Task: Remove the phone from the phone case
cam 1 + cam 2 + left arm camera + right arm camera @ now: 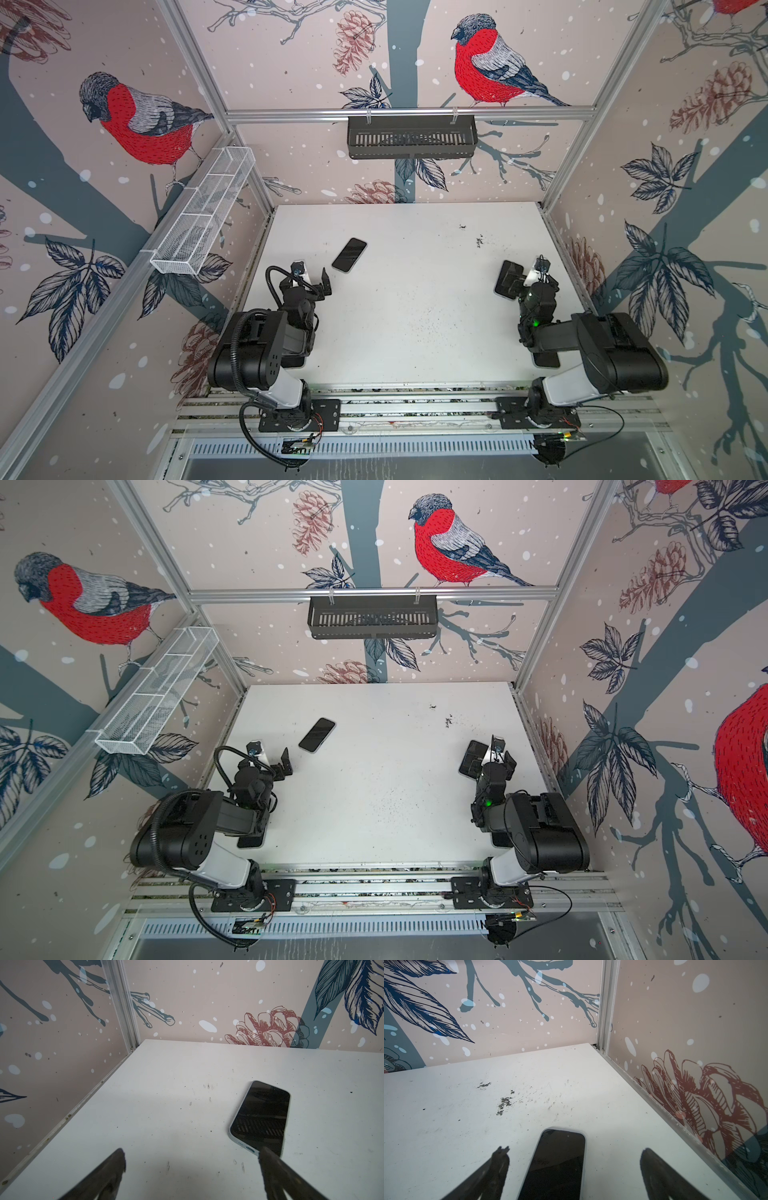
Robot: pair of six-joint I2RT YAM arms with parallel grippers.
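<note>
Two dark-screened phones with pale rims lie face up on the white table point(415, 316). One phone point(349, 254) point(316, 734) point(261, 1113) lies at the left middle, with a light blue edge. My left gripper point(311, 274) point(271, 754) point(192, 1152) stands open just before its near end, empty. The other phone point(508, 279) point(470, 759) point(558, 1163) lies at the right, with a pale rim that may be the phone case. My right gripper point(524, 277) point(490, 756) point(574, 1151) hovers open over it, its fingers apart on both sides.
A black slotted basket point(411, 137) hangs on the back rail. A white mesh basket point(203, 212) hangs on the left wall. Dark flat pads point(546, 359) lie under both arms near the front. Walls close in on three sides of the table.
</note>
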